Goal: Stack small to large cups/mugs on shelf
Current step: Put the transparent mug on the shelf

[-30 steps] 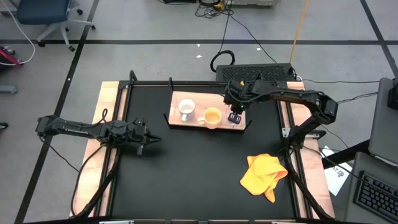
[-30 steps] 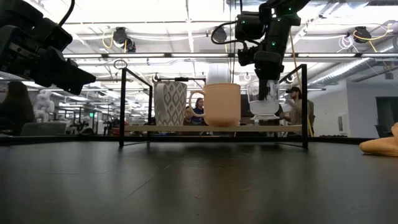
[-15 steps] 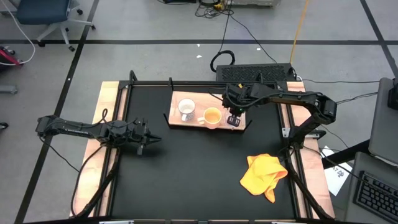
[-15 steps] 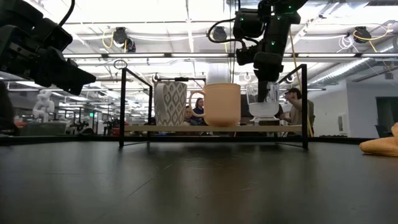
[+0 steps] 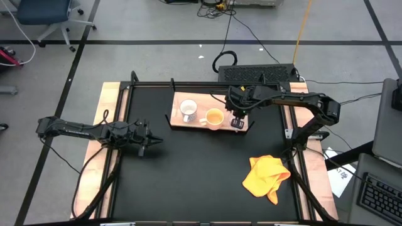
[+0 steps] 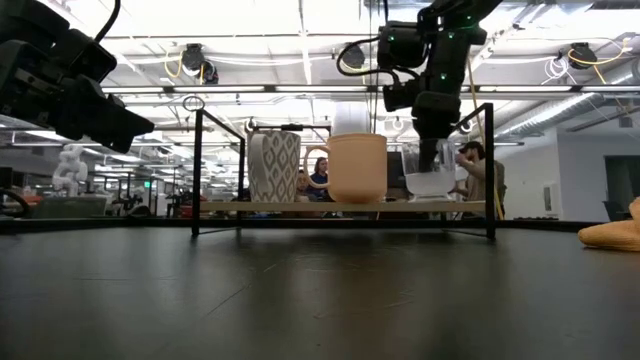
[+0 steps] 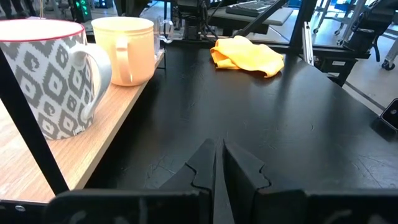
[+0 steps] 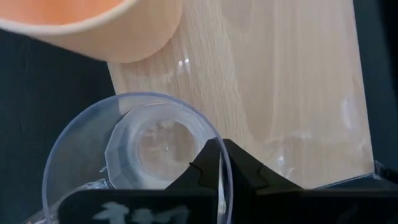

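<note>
High view, shelf: the shelf [image 5: 207,123] lies at the far middle of the black bench [image 5: 188,182]; the white mug [image 5: 188,110] stands on its left part, the orange mug [image 5: 214,117] in the middle, touching or just beside each other, I cannot tell which
High view, right tool: the right tool [image 5: 237,119] is over the right end of the shelf, just beside the orange mug; the glass cup is hard to make out under it
High view, left tool: the left tool [image 5: 151,142] waits over the left part of the bench, well apart from the shelf; its fingers are together
High view, cloth: a yellow cloth [image 5: 267,176] lies crumpled on the near right of the bench

Low view, cups: the white mug [image 6: 274,167], the orange mug [image 6: 356,168] and the glass cup [image 6: 432,170] stand in a row along the shelf [image 6: 340,208]; the right tool [image 6: 430,160] comes from above and its fingers are clamped on the rim of the glass cup; whether the cup touches the board, I cannot tell

Left wrist view: the left tool [image 7: 219,163] has its fingers pressed together over bare bench; the white mug [image 7: 43,78] and the orange mug [image 7: 124,50] stand upright on the shelf [image 7: 74,162]; the cloth [image 7: 245,55] lies farther off

Right wrist view: the right tool [image 8: 219,171] grips the wall of the glass cup [image 8: 134,152], one finger inside, one outside; the cup is at the corner of the shelf [image 8: 280,93]; the orange mug [image 8: 93,28] is near it
</note>
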Available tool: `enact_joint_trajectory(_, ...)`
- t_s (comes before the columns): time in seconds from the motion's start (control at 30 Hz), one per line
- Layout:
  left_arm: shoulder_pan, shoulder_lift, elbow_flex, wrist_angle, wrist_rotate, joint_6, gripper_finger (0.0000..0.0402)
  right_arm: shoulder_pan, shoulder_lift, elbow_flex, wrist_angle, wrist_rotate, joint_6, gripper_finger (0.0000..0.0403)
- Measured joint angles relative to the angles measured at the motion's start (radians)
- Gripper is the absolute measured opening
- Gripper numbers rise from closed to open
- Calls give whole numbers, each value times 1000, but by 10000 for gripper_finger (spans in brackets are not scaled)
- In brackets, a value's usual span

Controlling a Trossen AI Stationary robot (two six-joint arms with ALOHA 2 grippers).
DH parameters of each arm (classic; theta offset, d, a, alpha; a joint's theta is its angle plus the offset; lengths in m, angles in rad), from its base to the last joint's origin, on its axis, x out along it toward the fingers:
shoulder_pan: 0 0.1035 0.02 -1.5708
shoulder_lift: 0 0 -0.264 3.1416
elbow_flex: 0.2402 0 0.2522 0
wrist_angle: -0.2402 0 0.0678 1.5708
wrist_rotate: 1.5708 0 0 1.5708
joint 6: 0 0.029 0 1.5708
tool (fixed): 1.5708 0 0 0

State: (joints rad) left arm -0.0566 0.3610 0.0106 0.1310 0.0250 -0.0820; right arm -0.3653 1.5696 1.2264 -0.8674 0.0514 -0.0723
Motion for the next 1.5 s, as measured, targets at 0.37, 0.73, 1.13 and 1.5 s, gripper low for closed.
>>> enact_joint_trajectory(0.37, 0, 0, 0, 0, 0, 1, 33, 1, 0, -2, 29, 0, -61, 0)
enact_joint_trajectory(0.73, 0, 0, 0, 0, 0, 2, 33, 0, -1, -17, 35, 0, -4, 0)
enact_joint_trajectory(1.13, 0, 0, 0, 0, 0, 2, 33, 0, -5, -48, 76, 0, 5, 0)
enact_joint_trajectory(1.5, 0, 0, 0, 0, 0, 2, 33, 0, -3, -49, 79, 0, 8, 0)
